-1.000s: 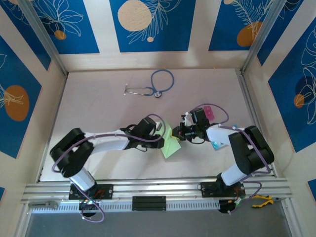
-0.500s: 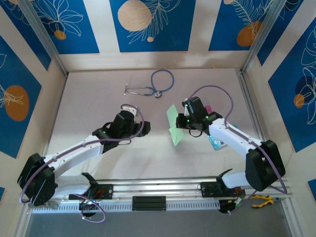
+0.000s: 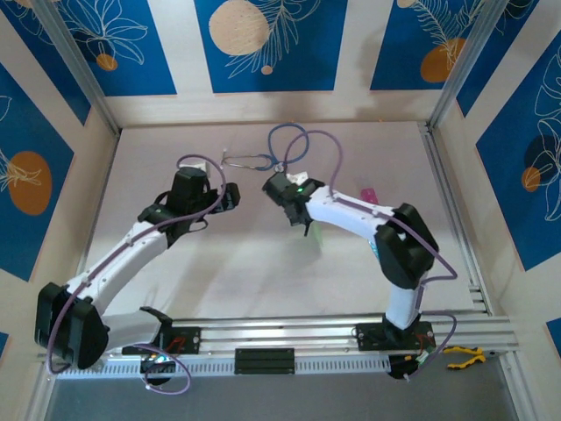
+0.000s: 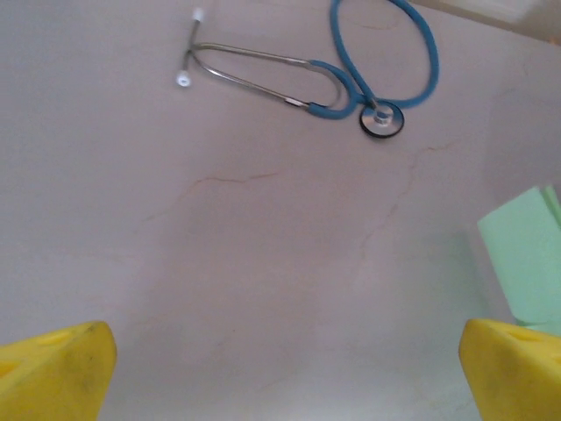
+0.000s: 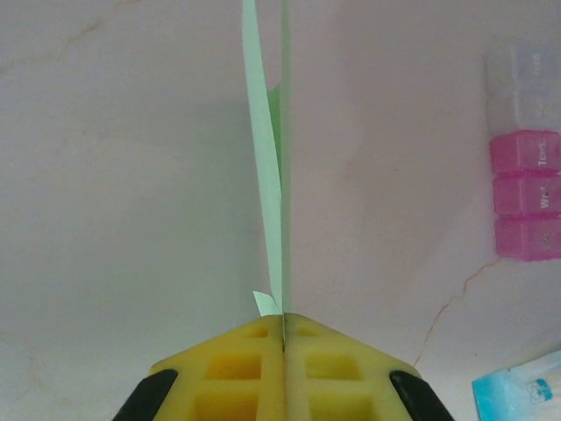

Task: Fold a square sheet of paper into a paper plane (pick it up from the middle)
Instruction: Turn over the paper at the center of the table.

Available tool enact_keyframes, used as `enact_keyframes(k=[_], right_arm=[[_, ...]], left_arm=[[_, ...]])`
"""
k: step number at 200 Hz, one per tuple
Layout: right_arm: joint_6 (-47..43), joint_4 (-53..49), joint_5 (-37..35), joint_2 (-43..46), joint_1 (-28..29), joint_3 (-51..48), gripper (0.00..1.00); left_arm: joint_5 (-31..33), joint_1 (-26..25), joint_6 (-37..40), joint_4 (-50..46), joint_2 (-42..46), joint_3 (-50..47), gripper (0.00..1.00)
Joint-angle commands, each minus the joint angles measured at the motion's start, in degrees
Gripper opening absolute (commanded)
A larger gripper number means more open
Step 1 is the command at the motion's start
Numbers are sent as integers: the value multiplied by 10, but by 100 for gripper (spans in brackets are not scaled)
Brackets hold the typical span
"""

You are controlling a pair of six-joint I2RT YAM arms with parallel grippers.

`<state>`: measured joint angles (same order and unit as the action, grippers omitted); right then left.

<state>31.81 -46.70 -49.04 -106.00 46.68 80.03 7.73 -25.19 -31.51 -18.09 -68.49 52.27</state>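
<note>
Now handed over: folded green sheet (image 5: 272, 175) in one tool.
Released by the left tool (image 4: 285, 373), spread wide, drawn back; pinched edge-up in the closed right tool (image 5: 283, 320) above mid worktop (image 3: 237, 263).

Bright, even, diffuse overhead light, no glare, only faint soft shadows on the pale table (image 3: 245, 272); top view sharp, wrist views pinkish and softer, folded green paper (image 5: 276, 175) crisp, near yellow fingers (image 4: 61, 368) blurred.
</note>
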Motion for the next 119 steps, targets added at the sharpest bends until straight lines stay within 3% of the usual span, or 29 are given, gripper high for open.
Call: enact_keyframes(k=[1, 59, 105, 119], right_arm=[[26, -48, -65, -47, 35, 26, 2], [89, -111, -15, -122, 105, 93, 6], [91, -59, 95, -119, 110, 83, 13], [77, -11, 149, -96, 106, 62, 22]], left_arm=[[-3, 30, -10, -46, 44, -35, 100], [-25, 65, -20, -101, 181, -104, 100], [-89, 68, -9, -100, 148, -91, 100], [-107, 69, -13, -105, 127, -80, 100]])
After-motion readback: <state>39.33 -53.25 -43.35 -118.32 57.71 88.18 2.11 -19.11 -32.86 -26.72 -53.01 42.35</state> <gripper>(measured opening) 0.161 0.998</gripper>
